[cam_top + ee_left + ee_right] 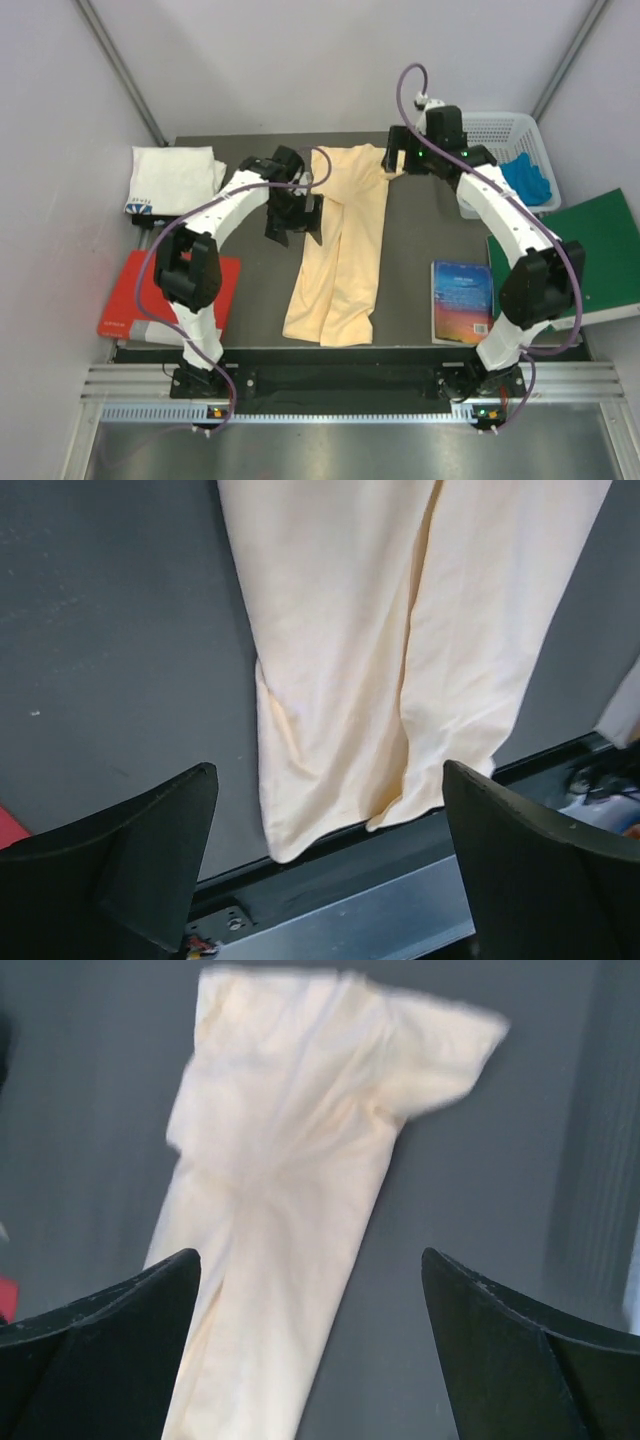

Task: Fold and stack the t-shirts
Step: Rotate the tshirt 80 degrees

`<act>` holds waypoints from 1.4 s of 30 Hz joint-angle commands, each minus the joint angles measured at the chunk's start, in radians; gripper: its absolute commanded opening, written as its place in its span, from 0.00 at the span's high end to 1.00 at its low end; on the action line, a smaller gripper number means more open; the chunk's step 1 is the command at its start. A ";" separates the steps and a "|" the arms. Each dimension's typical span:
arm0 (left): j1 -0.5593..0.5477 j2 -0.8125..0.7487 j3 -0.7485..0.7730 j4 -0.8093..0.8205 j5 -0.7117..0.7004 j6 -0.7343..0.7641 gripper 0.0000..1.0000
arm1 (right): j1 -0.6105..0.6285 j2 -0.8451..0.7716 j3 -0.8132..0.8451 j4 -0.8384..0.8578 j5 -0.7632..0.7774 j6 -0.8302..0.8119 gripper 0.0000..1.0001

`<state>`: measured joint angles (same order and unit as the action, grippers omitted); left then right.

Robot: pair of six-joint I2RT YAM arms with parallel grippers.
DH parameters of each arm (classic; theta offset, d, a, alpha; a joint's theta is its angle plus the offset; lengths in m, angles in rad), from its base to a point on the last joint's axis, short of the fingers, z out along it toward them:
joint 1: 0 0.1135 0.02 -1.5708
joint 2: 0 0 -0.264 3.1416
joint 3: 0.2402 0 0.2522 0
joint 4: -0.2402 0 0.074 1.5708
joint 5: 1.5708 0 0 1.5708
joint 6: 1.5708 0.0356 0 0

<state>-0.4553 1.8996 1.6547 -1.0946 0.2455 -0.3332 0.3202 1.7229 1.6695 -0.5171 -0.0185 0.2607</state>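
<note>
When the table is viewed from above, the peach-yellow t-shirt (335, 250) is found at its middle, laid as a long narrow strip from 12 to 6 o'clock, while the white t-shirt (172, 178) is seen folded square at 10 o'clock. The left gripper (295, 218) is held at the strip's 10 o'clock edge and the right gripper (395, 160) at its 1 o'clock corner. Through the left wrist camera, the left gripper (330, 880) is shown spread wide and empty above the smooth, faintly creased hem. Through the right wrist camera, the right gripper (310, 1360) is likewise shown parted, with nothing held, over the rumpled sleeve end. The cloth is judged thin, light and limp, so it is best pinched at both corners of one end.
</note>
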 commanded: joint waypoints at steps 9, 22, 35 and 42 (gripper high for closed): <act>0.218 0.287 0.417 0.368 0.265 -0.153 0.01 | -0.012 -0.193 -0.467 -0.089 -0.198 0.156 0.07; 0.222 0.670 0.685 0.874 0.385 -0.507 0.23 | -0.012 -0.158 -0.436 -0.106 -0.156 0.183 0.07; 0.285 0.783 0.790 1.079 0.334 -0.650 0.25 | -0.013 -0.126 -0.479 -0.100 -0.176 0.206 0.06; 0.287 0.828 0.789 1.059 0.330 -0.627 0.26 | -0.012 -0.080 -0.413 -0.129 -0.163 0.203 0.06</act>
<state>-0.1638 2.6904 2.4130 -0.0780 0.5816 -0.9642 0.3164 1.6241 1.1801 -0.6373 -0.1860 0.4564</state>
